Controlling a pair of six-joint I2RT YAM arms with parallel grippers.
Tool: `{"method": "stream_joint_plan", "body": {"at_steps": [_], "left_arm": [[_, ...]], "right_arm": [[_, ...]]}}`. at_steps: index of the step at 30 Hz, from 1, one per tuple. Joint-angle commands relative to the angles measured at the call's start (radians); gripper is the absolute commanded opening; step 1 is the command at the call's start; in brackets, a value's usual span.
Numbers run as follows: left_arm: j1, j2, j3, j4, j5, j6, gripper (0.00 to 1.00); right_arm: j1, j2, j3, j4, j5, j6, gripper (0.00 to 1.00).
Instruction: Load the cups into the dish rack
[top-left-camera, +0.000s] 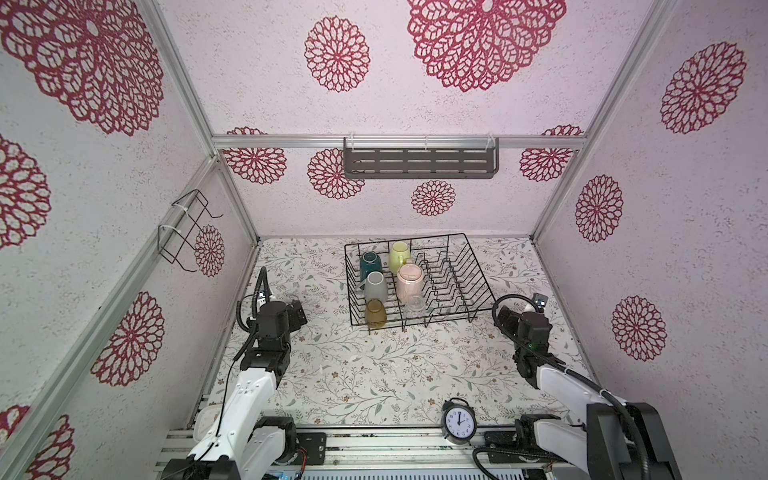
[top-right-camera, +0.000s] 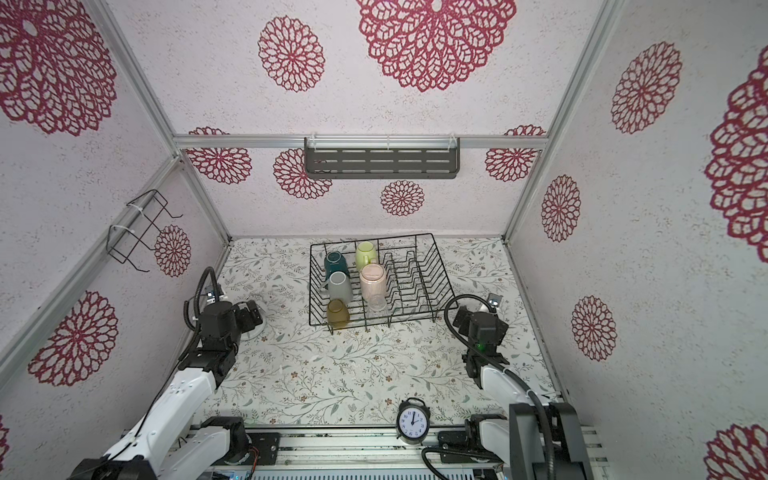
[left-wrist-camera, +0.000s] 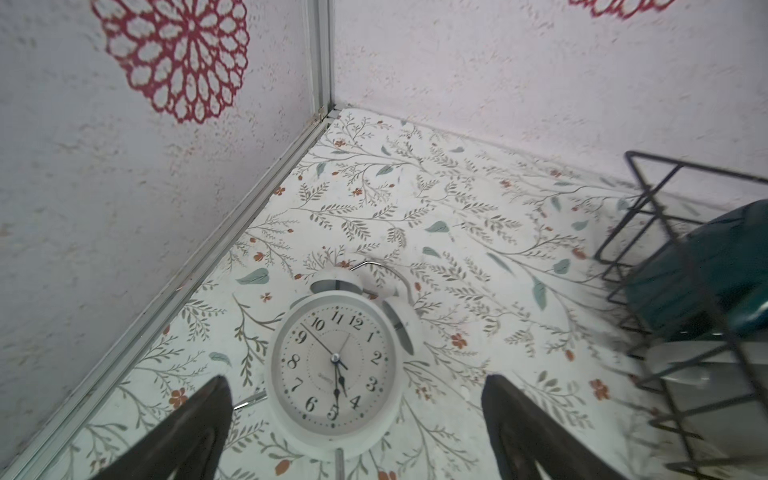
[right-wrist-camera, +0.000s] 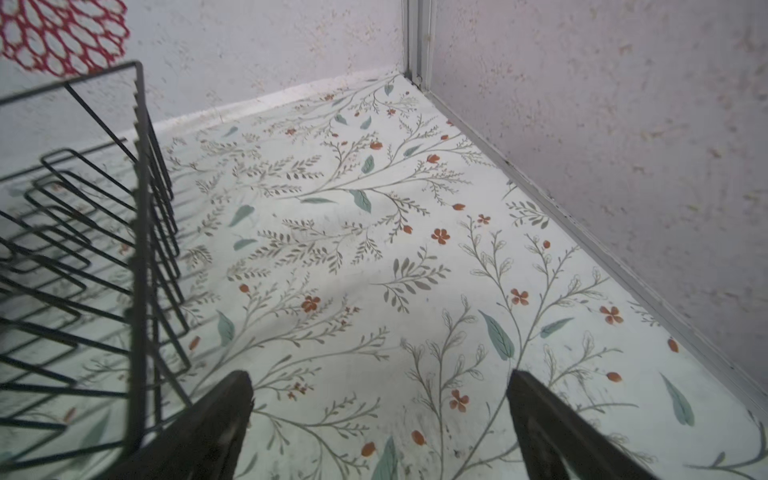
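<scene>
The floral tabletop (top-left-camera: 374, 374) carries the dish rack (top-left-camera: 457, 274), a large black wire basket with raised sides, set toward the far wall. Zigzag dividers fill its right half. All six cups sit in its left half, in two rows.

The left jaws stand wide just left of the rack. The right jaws stand wide at its near right corner, gripping nothing.

The tall pale pink mug (top-left-camera: 409, 281), ribbed, stands mid-rack beside the dividers. The grey mug (top-left-camera: 375, 287) is just left of it, the dark teal mug (top-left-camera: 371, 264) behind that, and the yellow-green mug (top-left-camera: 399, 254) at the far side. The mugs appear to stand mouth down.

A white alarm clock (left-wrist-camera: 332, 365) lies on the tabletop, seen between the left jaws. A black alarm clock (top-left-camera: 458, 419) stands at the near edge.

The amber glass tumbler (top-left-camera: 375, 312) and the small clear glass (top-left-camera: 415, 303) fill the near row.
</scene>
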Motion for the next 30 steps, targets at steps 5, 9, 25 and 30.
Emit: {"method": "stream_joint_plan", "body": {"at_steps": [5, 9, 25, 30], "left_arm": [[0.042, 0.159, -0.038, 0.309, 0.059, 0.184, 0.97], [0.078, 0.223, -0.068, 0.428, 0.114, 0.194, 0.97], [0.149, 0.323, -0.084, 0.672, 0.305, 0.161, 0.97], [0.147, 0.382, -0.066, 0.714, 0.31, 0.143, 0.97]], "right_arm": [[-0.054, 0.142, -0.079, 0.521, -0.128, -0.199, 0.99], [-0.068, 0.217, -0.066, 0.582, -0.332, -0.239, 0.99], [-0.067, 0.356, -0.094, 0.761, -0.448, -0.291, 0.99], [-0.066, 0.354, -0.088, 0.747, -0.442, -0.292, 0.99]]}}
